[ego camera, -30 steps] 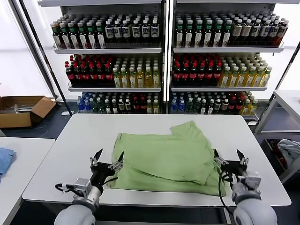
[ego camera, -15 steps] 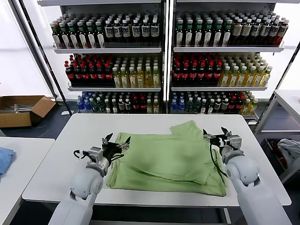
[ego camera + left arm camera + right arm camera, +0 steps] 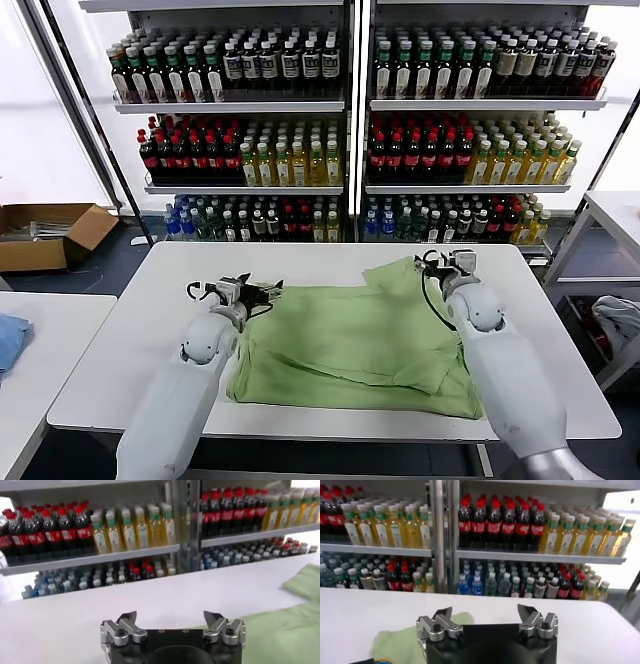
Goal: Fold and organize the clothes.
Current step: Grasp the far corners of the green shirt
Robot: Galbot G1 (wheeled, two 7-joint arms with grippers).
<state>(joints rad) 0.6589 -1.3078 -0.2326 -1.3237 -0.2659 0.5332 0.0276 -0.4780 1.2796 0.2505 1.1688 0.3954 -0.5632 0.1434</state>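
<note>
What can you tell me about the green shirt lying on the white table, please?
The green shirt is light green, of soft-looking fabric, lying flat and partly folded on the white table, with creased layers overlapping. One flap reaches toward the far right corner. The left claw is open at the shirt's far left corner, and the right claw is open at the far right flap; contact cannot be confirmed. No collar, buttons or print show.

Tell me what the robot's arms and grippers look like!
Both arms are smooth, rounded, white shells. The left gripper and the right gripper each have a black body, silver metal knuckles with screws, and two dark pointed fingers. A thin black cable loops along each wrist.
</note>
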